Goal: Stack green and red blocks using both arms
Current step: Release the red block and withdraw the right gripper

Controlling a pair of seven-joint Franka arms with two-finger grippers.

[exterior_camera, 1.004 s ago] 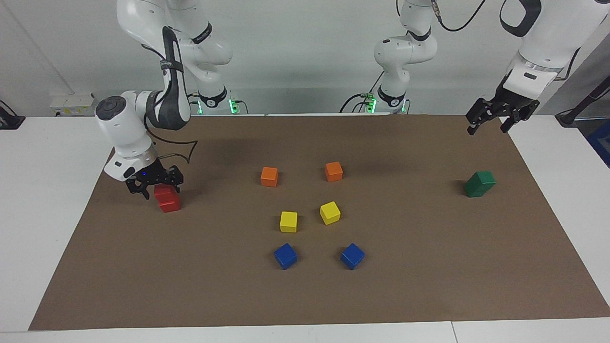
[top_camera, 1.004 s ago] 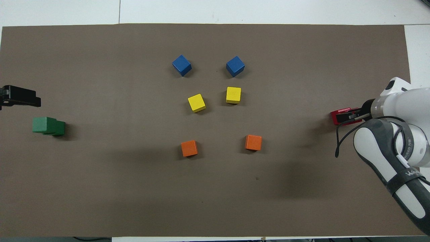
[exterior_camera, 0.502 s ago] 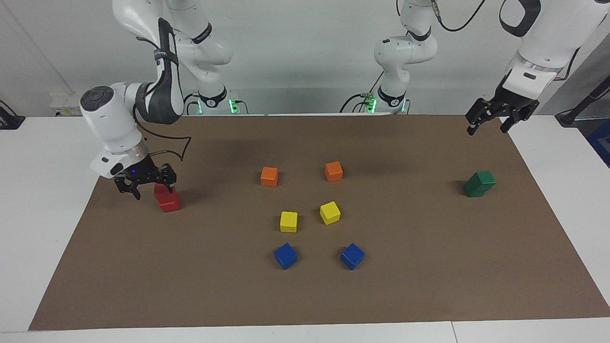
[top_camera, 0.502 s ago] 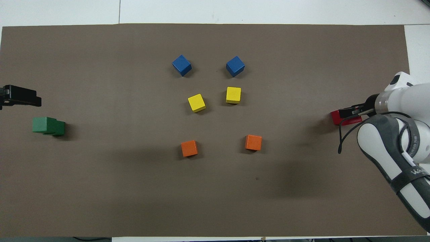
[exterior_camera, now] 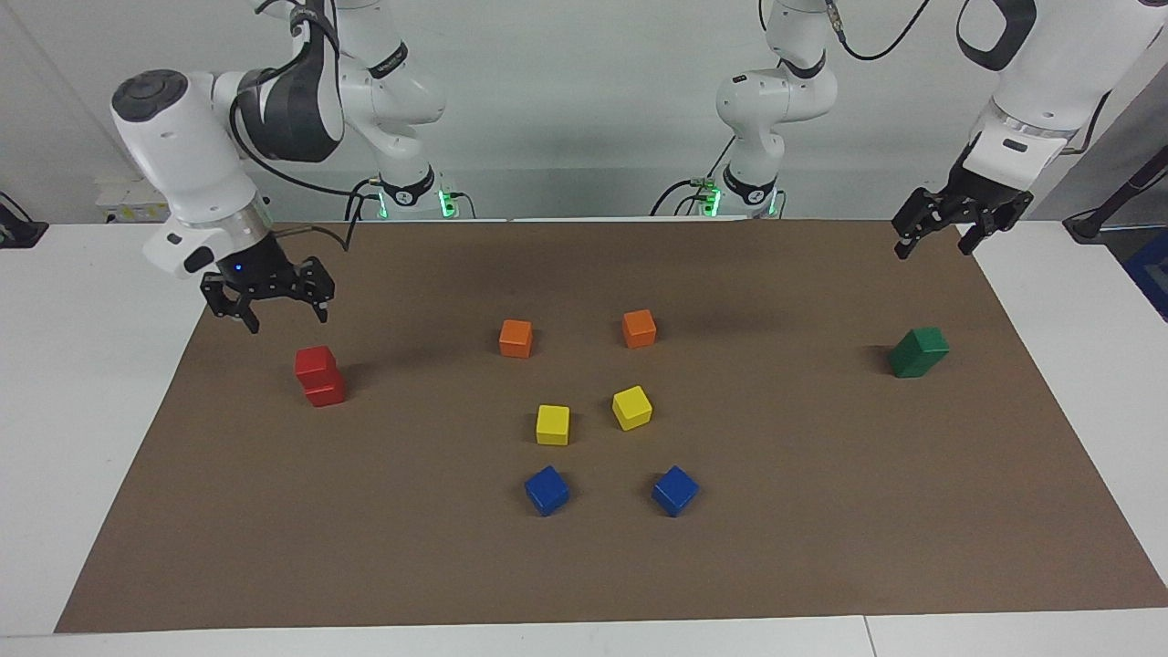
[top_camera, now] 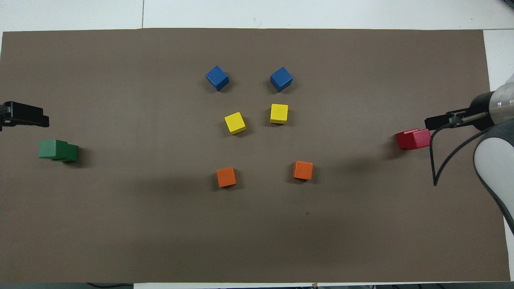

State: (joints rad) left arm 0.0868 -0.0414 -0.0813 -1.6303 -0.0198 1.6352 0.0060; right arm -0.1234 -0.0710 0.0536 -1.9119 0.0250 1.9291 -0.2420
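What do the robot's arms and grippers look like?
Both arms are big, round and glossy white, with dark grey caps and bands at the joints and thin black cables looping alongside. Green lights glow at their bases. The right gripper is black, with two short fingers and a tiny blue light just above it. The left gripper is black with two fingers too.
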